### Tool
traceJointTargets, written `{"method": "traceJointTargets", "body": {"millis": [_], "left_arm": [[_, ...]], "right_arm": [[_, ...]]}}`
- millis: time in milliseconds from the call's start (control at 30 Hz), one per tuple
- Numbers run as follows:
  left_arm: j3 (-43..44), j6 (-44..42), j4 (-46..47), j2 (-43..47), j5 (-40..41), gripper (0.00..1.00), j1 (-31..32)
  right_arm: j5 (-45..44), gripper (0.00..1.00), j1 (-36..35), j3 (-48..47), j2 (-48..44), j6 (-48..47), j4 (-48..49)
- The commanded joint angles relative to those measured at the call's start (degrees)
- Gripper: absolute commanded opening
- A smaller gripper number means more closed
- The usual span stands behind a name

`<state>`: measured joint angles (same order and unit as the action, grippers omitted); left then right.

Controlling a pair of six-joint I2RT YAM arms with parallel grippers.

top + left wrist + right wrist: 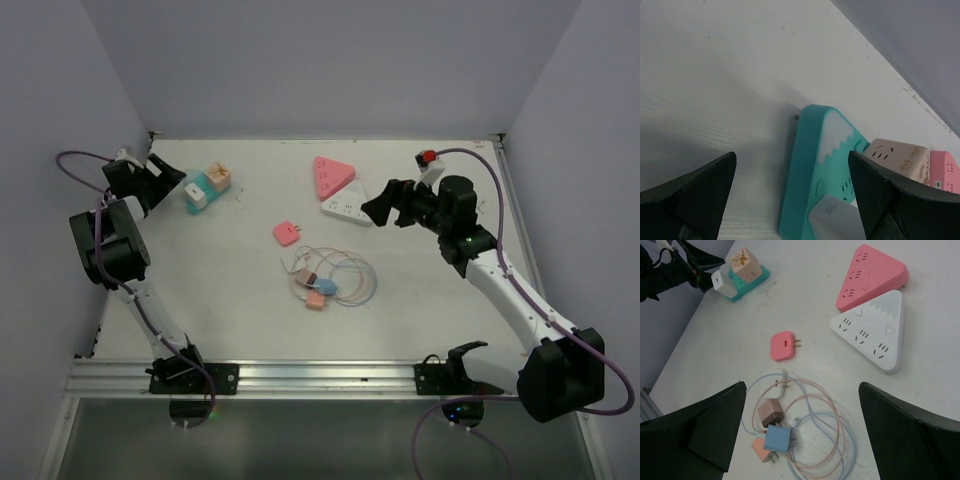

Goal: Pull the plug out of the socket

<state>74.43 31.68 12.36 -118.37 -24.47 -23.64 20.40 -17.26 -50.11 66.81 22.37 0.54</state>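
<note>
- A teal triangular socket [199, 190] is seen near the far left corner of the desk [240, 300], with a white plug [197, 198] seated in its near end and a beige cube adapter [218, 177] at its far end.
- The left gripper [168, 178] is held just left of the teal socket, its jaws spread apart and nothing gripped.
- In the left wrist view the white plug [836, 221] is seen low between the two dark fingers [690, 197], closer to the right one and touched by neither.
- The right gripper [376, 208] is held over the far middle of the desk, released and empty, well apart from the teal socket.
- Just beside the right gripper a white triangular socket [345, 209] and a pink triangular socket [332, 175] are laid touching each other.
- A loose pink plug [286, 233] is found near the desk's centre, and beyond it toward the near edge a tangle of thin cables [340, 275] with small chargers [318, 292].
</note>
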Motion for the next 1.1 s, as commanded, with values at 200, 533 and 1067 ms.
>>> {"method": "traceJointTargets", "body": {"millis": [200,533,1067], "left_arm": [[2.9,0.8,9.5,-7.4,-12.8,0.91,-0.7],[-5.9,9.1,19.3,-5.4,-13.2,0.82,1.7],[-26.3,19.5,36.5,2.3,-2.6,0.84,5.3]], "right_arm": [[1.5,0.99,-0.3,0.0,-0.1,-2.4,2.3],[0.9,0.99,-0.4,0.3,0.6,-2.5,2.4],[0.0,0.99,-0.6,0.5,0.4,-2.9,2.2]]}}
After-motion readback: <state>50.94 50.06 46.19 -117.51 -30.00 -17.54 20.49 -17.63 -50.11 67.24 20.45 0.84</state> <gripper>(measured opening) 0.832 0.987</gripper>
